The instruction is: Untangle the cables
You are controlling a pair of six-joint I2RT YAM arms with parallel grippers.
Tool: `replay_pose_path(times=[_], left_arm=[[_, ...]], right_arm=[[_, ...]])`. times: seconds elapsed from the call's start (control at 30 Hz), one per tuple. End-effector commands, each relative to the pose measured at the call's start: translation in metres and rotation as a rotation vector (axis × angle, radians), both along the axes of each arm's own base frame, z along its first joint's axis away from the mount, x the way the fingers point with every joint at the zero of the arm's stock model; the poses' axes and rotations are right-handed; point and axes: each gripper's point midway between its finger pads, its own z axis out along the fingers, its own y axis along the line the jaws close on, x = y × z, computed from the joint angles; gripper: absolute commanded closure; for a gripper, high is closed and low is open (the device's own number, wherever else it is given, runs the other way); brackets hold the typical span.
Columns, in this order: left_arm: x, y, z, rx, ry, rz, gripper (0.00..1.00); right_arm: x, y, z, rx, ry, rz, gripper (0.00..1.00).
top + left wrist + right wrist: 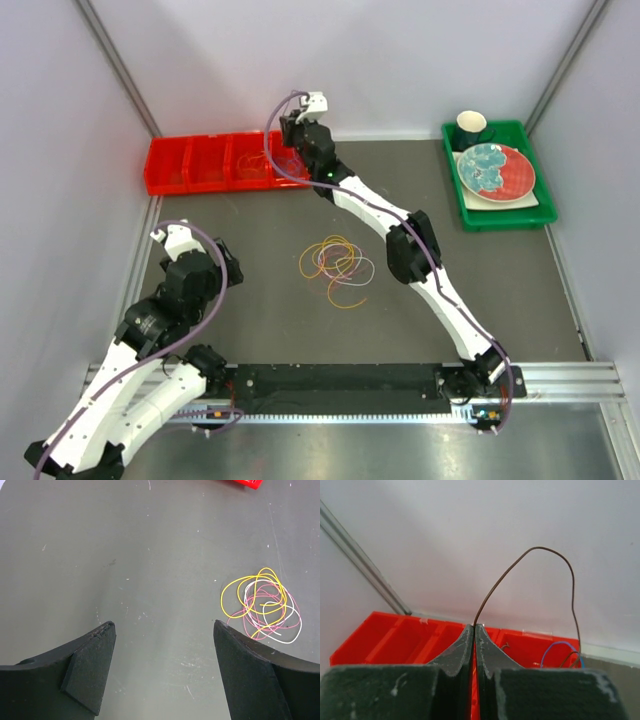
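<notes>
A tangle of thin cables (337, 262) in yellow, orange, pink and white lies on the grey table's middle; it also shows in the left wrist view (262, 605) at the right. My left gripper (162, 625) is open and empty, above bare table to the left of the tangle. My right gripper (474, 626) is shut on a thin brown cable (520, 565), which arches up and then down into the red bin (385, 635). In the top view this gripper (292, 130) hangs over the bin's right end. A blue cable (555, 647) lies in that compartment.
The red bin (190, 165) with several compartments stands at the back left. A green tray (500, 215) at the back right holds a plate (495, 170) and a dark cup (471, 127). White walls close in the sides and back.
</notes>
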Motion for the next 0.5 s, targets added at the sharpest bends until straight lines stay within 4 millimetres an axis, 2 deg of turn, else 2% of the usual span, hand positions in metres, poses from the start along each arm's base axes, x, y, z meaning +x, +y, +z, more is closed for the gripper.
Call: replay_pose_path(times=[0.0,0.2,0.47], left_arm=[[0.007,-0.004,0.004,-0.013,-0.024,-0.008,0.17],[0.009,-0.003,0.003,-0.014,-0.019,-0.004,0.18],[0.008,-0.003,0.003,-0.017,-0.021,-0.005,0.18]], right_arm=[[-0.008,0.006,0.021,0.051,-0.055,0.053,1.0],[-0.01,0.014,0.004,0.036,0.0,0.099,1.0],[-0.011,0.027,-0.038,0.02,0.088,0.151,1.0]])
